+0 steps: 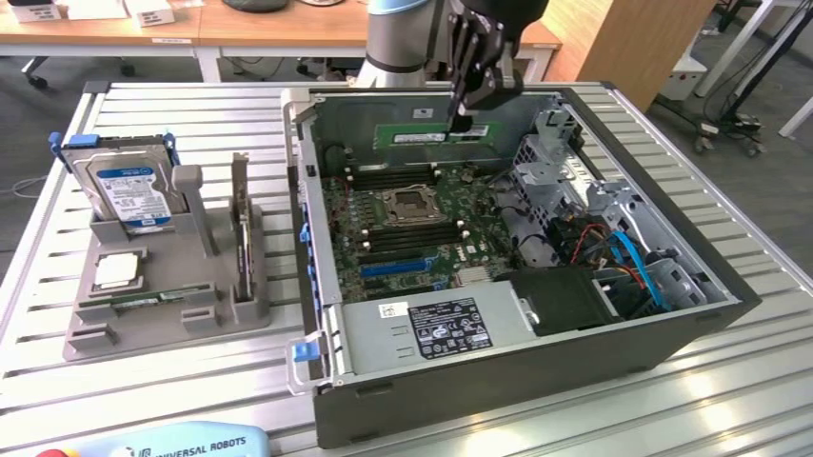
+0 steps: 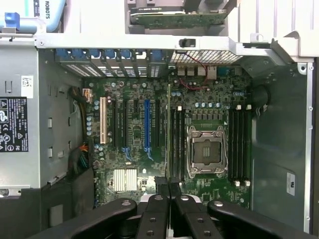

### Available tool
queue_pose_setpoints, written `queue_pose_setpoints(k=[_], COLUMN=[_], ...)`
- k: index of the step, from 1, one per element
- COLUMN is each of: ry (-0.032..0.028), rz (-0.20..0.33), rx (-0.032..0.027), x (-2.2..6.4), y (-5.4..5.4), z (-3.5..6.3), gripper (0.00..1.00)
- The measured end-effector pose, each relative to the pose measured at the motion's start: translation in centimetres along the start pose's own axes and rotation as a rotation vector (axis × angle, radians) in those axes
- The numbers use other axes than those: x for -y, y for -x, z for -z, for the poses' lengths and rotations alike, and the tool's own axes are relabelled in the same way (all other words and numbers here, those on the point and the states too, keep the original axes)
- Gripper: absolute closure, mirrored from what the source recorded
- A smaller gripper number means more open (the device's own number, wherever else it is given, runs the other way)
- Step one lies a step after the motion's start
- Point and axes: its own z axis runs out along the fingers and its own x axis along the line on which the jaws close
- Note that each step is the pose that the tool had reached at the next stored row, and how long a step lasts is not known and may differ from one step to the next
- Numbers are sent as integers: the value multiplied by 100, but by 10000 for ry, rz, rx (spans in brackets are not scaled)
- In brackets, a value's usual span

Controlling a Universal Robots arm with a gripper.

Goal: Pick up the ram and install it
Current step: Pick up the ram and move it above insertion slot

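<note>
Hanging directly beneath the gripper (image 1: 464, 119), the ram (image 1: 422, 137) is held clamped by its upper edge, the jaws closed tight on the thin board. It is carried above the motherboard (image 1: 381, 214) inside the open computer case (image 1: 508, 381). The green stick is kept on edge, its long axis level and running across the exterior view. In the wrist view it is seen as a thin line, parallel to the memory slots (image 2: 178, 144) beside the processor socket (image 2: 206, 149).
</note>
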Motion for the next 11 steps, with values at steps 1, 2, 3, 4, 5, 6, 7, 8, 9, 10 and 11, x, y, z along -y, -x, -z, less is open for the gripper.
queue_pose_setpoints(k=[1,2,3,4,5,6,7,8,9,10,11], ry=[0,-1,0,0,0,-1,-1,-1,-1,0,-1], rz=[-1,0,1,1,1,0,0,0,0,0,0], rx=[-1,0,0,0,0,2,2,1,2,0,1], x=[0,0,0,0,0,0,0,1,1,2,3], y=[8,13,14,14,14,14,14,14,14,14,14], z=[0,-1,-1,-1,-1,-3,-10,-25,-43,-60,-80], gripper=[88,88,88,88,88,88,88,88,88,88,88])
